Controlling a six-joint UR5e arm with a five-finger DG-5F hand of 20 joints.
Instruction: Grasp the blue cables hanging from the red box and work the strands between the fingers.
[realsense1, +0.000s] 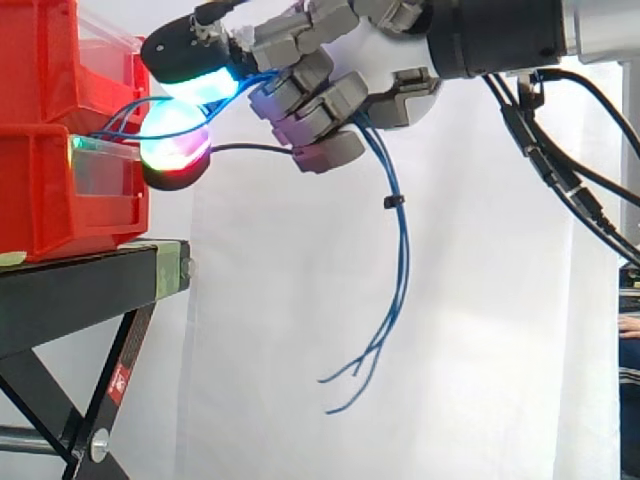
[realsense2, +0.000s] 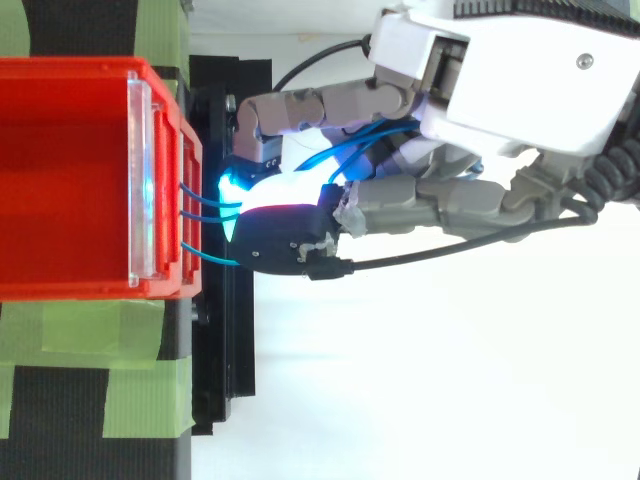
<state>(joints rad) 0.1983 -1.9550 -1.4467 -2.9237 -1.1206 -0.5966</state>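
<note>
The hand (realsense1: 385, 70) sits just beside the red box (realsense2: 80, 70), fingers curled round the blue cables (realsense1: 392, 200). These run level out of the box front into the fingers, then trail downward beyond.

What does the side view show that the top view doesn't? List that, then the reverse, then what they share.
Side view: the blue cables fall below the hand to loose ends, a small black tie around them, and the black stand's legs. Top view: the red bin's inside, its clear front panel, and green tape beside it. Both: the hand's curled fingers closed on the cables leading from the bin's front.
</note>
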